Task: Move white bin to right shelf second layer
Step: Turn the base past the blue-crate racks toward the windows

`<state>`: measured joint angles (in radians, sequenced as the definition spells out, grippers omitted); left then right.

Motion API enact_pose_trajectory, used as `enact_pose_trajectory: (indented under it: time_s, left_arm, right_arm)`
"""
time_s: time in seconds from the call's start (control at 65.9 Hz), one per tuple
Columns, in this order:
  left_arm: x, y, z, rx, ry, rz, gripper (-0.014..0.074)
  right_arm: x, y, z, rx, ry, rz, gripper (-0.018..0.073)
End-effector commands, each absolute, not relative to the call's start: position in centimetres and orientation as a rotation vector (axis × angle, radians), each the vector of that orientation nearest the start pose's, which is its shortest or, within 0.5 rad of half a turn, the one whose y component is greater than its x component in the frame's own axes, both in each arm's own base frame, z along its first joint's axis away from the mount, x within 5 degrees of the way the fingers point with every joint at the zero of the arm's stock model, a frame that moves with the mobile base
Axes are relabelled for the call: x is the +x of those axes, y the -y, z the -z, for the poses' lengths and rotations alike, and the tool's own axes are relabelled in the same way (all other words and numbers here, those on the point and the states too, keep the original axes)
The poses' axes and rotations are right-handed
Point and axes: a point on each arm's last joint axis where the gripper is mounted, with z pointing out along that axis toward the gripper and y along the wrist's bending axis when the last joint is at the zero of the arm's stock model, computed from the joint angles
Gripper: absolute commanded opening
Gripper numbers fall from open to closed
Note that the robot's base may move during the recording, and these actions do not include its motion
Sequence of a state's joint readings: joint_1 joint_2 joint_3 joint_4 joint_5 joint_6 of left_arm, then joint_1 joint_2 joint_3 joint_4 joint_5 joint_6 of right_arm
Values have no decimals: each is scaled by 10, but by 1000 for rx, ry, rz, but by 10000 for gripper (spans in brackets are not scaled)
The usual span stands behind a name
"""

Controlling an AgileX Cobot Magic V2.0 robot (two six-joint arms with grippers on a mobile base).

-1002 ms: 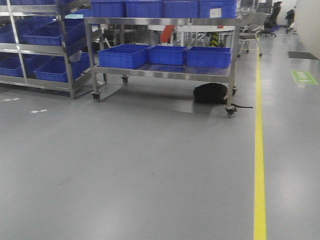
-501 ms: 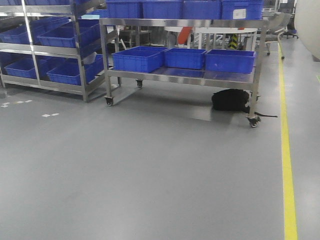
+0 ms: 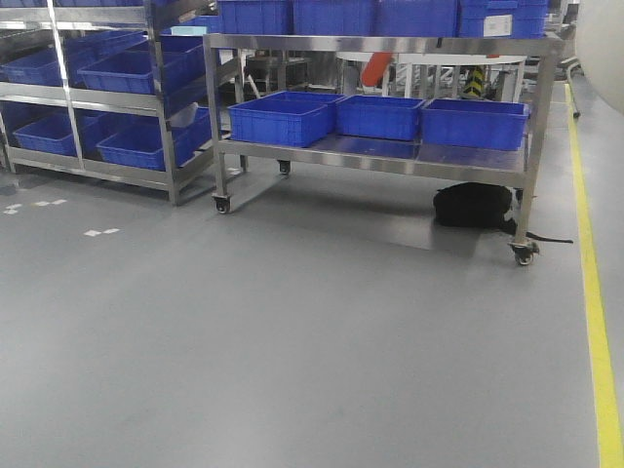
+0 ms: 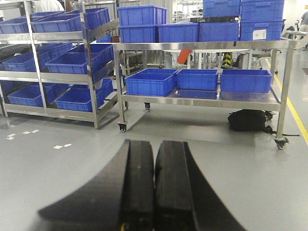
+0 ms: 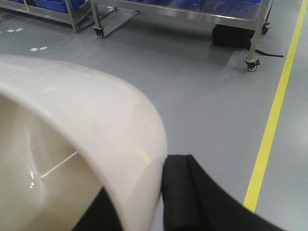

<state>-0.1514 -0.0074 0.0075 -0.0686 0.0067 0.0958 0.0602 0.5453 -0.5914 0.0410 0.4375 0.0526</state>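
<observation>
The white bin (image 5: 72,144), glossy and cream, fills the left of the right wrist view, its mouth turned toward the camera. My right gripper (image 5: 142,185) is shut on its wall, one black finger (image 5: 180,192) outside and the other inside. A pale curved edge of the white bin (image 3: 606,49) also shows at the top right of the front view. My left gripper (image 4: 155,144) hangs above the grey floor, pads pressed together with nothing between them. The right shelf second layer is out of view.
A wheeled steel cart (image 3: 380,156) carrying blue crates (image 3: 283,117) stands ahead, with a black bag (image 3: 473,205) under it. A steel rack (image 3: 161,102) of blue crates is at the left. A yellow floor line (image 3: 597,322) runs along the right.
In the front view the cart and rack have slid to the right and grown larger. The pale bin edge has come into the top right corner.
</observation>
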Motion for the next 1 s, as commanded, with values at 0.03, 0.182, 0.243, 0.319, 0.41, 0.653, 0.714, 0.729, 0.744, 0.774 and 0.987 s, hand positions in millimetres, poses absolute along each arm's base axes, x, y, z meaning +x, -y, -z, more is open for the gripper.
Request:
enact_pose_trajectory:
  time_s: [0.03, 0.182, 0.243, 0.319, 0.41, 0.653, 0.714, 0.729, 0.744, 0.774, 0.987]
  left_arm:
    - [55, 8, -208, 115, -1420, 110, 85]
    - [55, 8, -208, 115, -1420, 110, 85]
    - [55, 8, -208, 115, -1420, 110, 85]
    - [55, 8, -208, 115, -1420, 110, 85]
    - [55, 8, -208, 115, -1420, 110, 85]
    - [55, 8, -208, 115, -1420, 110, 85]
    - [55, 8, -208, 115, -1420, 110, 85]
    - [55, 8, -208, 115, -1420, 110, 85]
    - [55, 8, -208, 115, -1420, 110, 85]
    - [55, 8, -208, 115, -1420, 110, 85]
    - [55, 8, -208, 115, -1420, 110, 85]
  right_arm:
    - [112, -7, -349, 18, -1752, -114, 24]
    - [112, -7, -349, 18, -1752, -114, 24]
    - [112, -7, -349, 18, -1752, -114, 24]
    - [112, -7, -349, 18, -1752, -114, 24]
    - [112, -7, -349, 18, -1752, -114, 24]
    - [112, -7, -349, 18, -1752, -114, 24]
    - [112, -7, -349, 18, -1752, -114, 24]
    - [112, -7, -349, 18, -1752, -114, 24]
    - [112, -7, -349, 18, -1752, -114, 24]
    - [112, -7, -349, 18, -1752, -114, 24]
    - [112, -7, -349, 18, -1753, -114, 24]
